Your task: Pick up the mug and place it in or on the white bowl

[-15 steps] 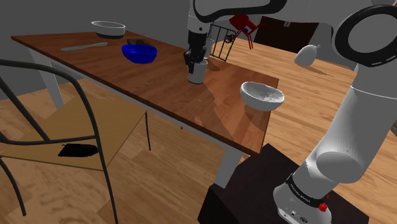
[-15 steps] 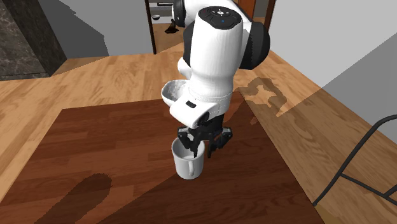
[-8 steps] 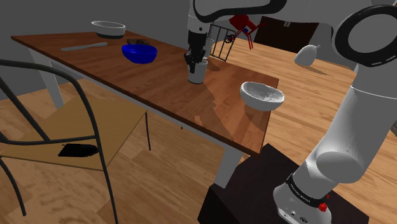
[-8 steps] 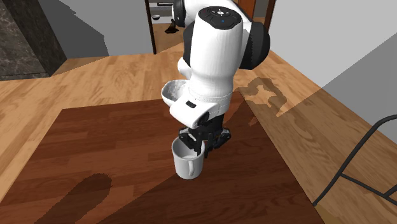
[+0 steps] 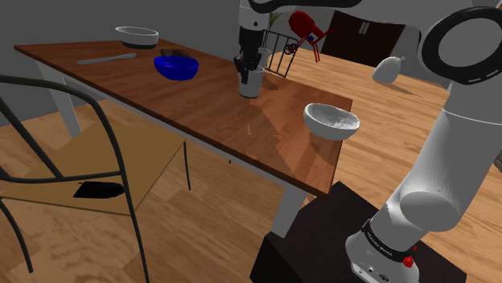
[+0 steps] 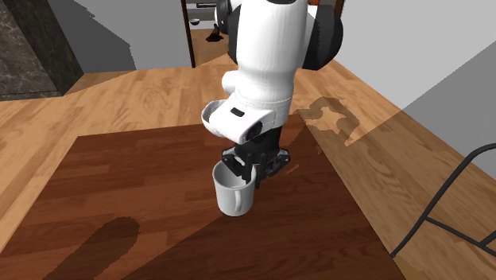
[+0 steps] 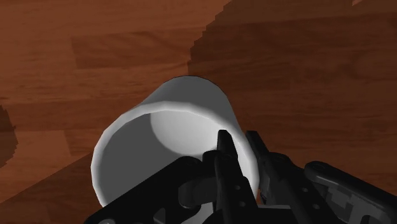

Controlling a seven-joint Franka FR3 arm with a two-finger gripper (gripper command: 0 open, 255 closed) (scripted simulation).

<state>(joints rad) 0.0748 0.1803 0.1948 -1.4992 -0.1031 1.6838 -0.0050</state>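
Note:
The white mug [image 5: 251,84] hangs upright a little above the brown wooden table [image 5: 201,112], near its far edge. My black gripper [image 5: 248,64] comes down from above and is shut on the mug's rim, one finger inside and one outside. The second exterior view has the mug [image 6: 234,193] under the gripper [image 6: 246,169], its handle toward the camera. In the wrist view the fingers [image 7: 224,153] pinch the mug's wall [image 7: 172,127]. A white bowl [image 5: 331,119] sits on the table corner nearest the stand, to the shoulder view's right of the mug.
A blue bowl [image 5: 177,66] stands to the shoulder view's left of the mug. Beyond it are a second white bowl [image 5: 137,35] and a grey utensil [image 5: 106,58]. A dark metal chair [image 5: 72,161] stands at the table's near side. Another dark metal chair [image 5: 279,58] is behind the mug.
The fingers closed on the mug's rim, then the arm rose and lifted the mug off the table.

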